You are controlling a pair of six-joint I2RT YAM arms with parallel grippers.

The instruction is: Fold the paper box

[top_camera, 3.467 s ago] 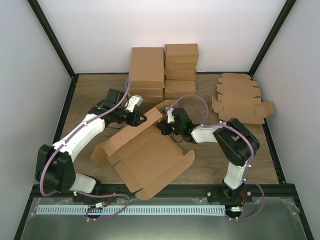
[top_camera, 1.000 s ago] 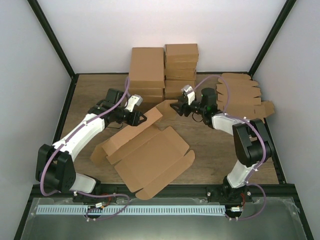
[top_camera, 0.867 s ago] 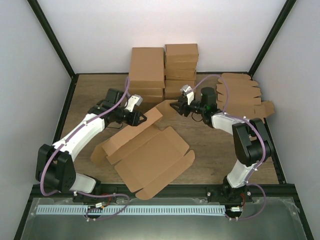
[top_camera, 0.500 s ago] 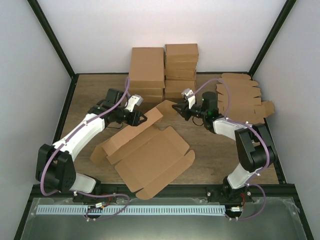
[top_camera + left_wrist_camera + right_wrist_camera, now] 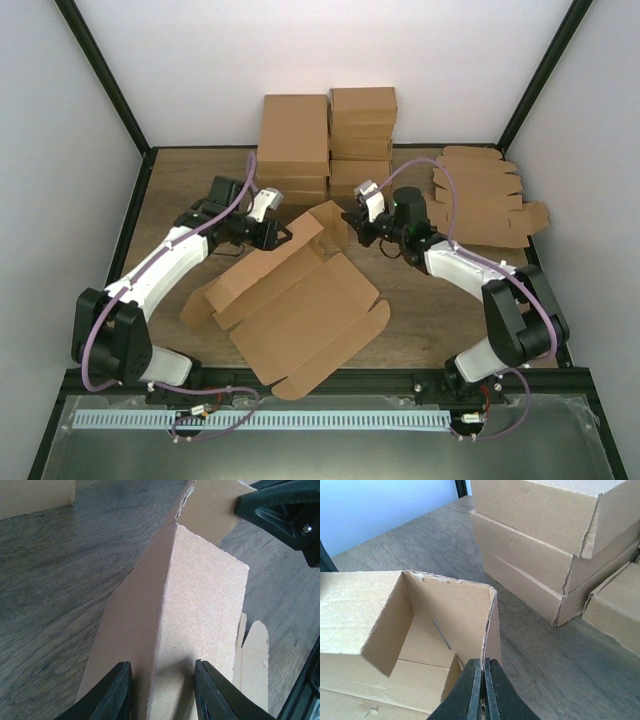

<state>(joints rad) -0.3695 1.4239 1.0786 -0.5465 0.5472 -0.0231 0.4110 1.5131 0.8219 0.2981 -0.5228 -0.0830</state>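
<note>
— Since a second ago the right gripper [image 5: 353, 221] has edged in and closed; its fingers now pinch the upright end flap's edge.
— And the left gripper [image 5: 284, 237]?
— Clamped on the raised side panel. One paper box [image 5: 300, 315], plain brown and creased, lies mostly flat mid-table [image 5: 190, 180], with its far corner standing.
— Anything else?
— Two stacks of folded boxes [image 5: 295, 140] at the back, one pile of flat blanks [image 5: 480, 195] on the right.

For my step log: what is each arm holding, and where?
Both hold the paper box. The left jaws clamp its raised side wall; the right jaws pinch the top edge of the upright corner flap.
</note>
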